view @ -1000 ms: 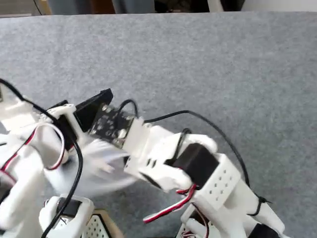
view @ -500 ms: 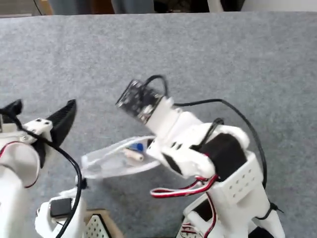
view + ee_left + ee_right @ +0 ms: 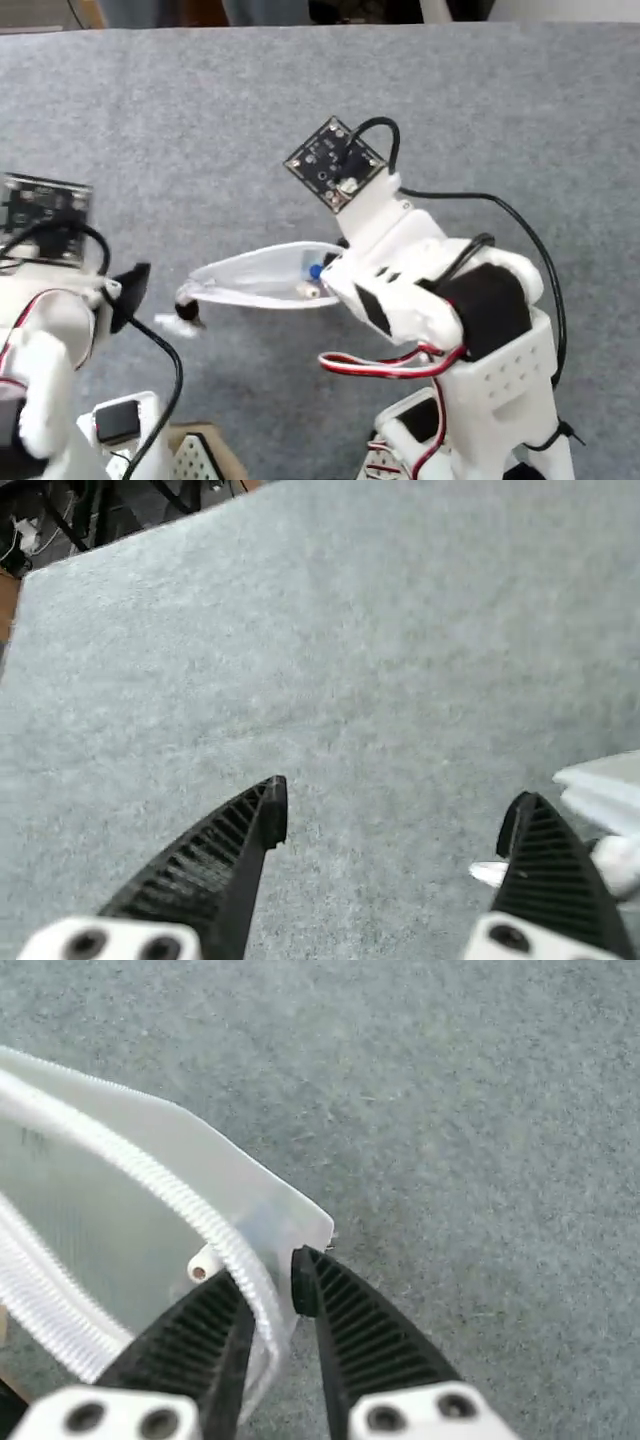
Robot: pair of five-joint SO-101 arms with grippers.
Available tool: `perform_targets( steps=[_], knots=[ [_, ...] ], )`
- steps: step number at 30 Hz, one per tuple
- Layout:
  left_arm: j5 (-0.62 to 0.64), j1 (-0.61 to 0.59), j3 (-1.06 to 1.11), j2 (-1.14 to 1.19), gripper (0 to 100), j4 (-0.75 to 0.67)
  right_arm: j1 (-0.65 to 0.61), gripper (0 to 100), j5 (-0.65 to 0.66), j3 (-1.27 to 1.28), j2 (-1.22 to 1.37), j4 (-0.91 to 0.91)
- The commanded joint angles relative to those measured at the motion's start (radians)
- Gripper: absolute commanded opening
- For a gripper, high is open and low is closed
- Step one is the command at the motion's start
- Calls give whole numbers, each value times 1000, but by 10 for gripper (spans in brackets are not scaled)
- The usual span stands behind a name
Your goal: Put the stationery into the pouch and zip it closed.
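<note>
A clear pouch (image 3: 255, 280) with a white zipper lies stretched across the grey table (image 3: 500, 130), with blue and white stationery (image 3: 312, 278) visible inside near one end. My right gripper (image 3: 272, 1282) is shut on that end's corner, pinching the zipper edge (image 3: 215, 1235); in the high view it (image 3: 335, 275) sits under the arm's wrist. My left gripper (image 3: 398, 802) is open with nothing between its fingers, just beside the pouch's other end (image 3: 605, 785). The zipper pull tab (image 3: 183, 310) hangs at that end, close to a left fingertip (image 3: 132, 285).
The grey mat stretches wide and bare toward the far side. A brown board edge (image 3: 205, 450) and the arms' bases sit at the near edge. Dark room clutter (image 3: 90, 510) lies past the table's far edge.
The left arm has pulled back away from the pouch with its gripper open. The right arm swung toward the table's middle, dragging the pouch along by its end.
</note>
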Motion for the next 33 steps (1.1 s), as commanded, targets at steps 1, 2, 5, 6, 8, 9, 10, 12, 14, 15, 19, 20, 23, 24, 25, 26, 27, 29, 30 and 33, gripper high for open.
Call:
perform_targets(
  steps=[1,2,5,6,8,9,10,12,14,15,19,20,23,24,25,26,27,29,30,33],
  knots=[
    [-34,-42,185,-51,350,-130,9,12,-9,-131,-18,2],
    [-34,-56,228,-60,350,-170,9,12,-9,-160,-21,2],
    [-34,-91,321,-66,350,-250,12,12,-12,-219,-25,9],
    [-34,-94,349,-66,350,-264,12,12,-11,-228,-25,14],
    [-32,-91,392,-66,350,-278,11,12,-15,-239,-25,12],
    [-21,-87,406,-66,350,-279,9,12,-15,-239,-25,9],
    [11,-74,418,-66,350,-285,9,12,-15,-239,-25,8],
    [118,-51,424,-66,350,-299,9,12,-17,-243,-25,0],
    [253,-19,407,-66,350,-292,9,12,-66,-291,-27,-32],
    [315,-5,389,-66,350,-290,14,12,-104,-337,-27,-58],
    [470,4,320,-66,350,-272,11,12,-149,-559,-4,-203],
    [468,5,303,-66,350,-261,11,12,-149,-607,5,-222],
    [466,7,275,-66,350,-247,9,12,-83,-687,33,-192],
    [466,4,272,-66,350,-247,3,12,-34,-687,38,-164],
    [466,1,271,-66,350,-247,-17,12,11,-684,38,-138],
    [466,2,271,-66,350,-247,-37,12,38,-677,38,-120],
    [466,5,269,-69,350,-250,-54,12,63,-670,38,-100],
    [473,7,262,-74,350,-253,-77,12,78,-648,36,-68],
    [473,7,242,-72,350,-250,-89,12,74,-636,36,-57],
    [474,33,153,-66,350,-244,-104,12,74,-590,35,-51]
  ],
)
